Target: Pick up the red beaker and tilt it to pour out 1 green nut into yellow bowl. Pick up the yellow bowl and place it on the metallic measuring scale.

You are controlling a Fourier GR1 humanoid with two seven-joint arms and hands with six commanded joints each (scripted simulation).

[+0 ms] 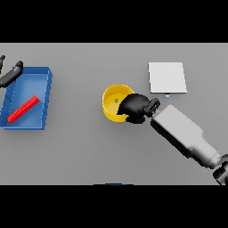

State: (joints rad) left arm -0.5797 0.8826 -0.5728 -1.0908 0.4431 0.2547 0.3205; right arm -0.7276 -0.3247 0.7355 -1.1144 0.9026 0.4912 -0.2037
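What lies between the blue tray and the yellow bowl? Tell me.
Nothing: in the head view only bare grey table separates the blue tray from the yellow bowl.

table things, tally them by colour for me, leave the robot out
blue: 1, the rectangular blue tray
red: 1, the long red beaker lying in the tray
yellow: 1, the round yellow bowl
green: 1, the small green nut in the bowl
white: 1, the flat square metallic scale
total: 5

Bowl (111,101) yellow, green nut (116,100) inside. Beaker (23,109) red, in blue tray (46,91). Scale (167,77) pale grey-white. Table (89,151) plain grey. Both hands dark: right (136,108), left (10,73). Right arm (182,133) grey-white.
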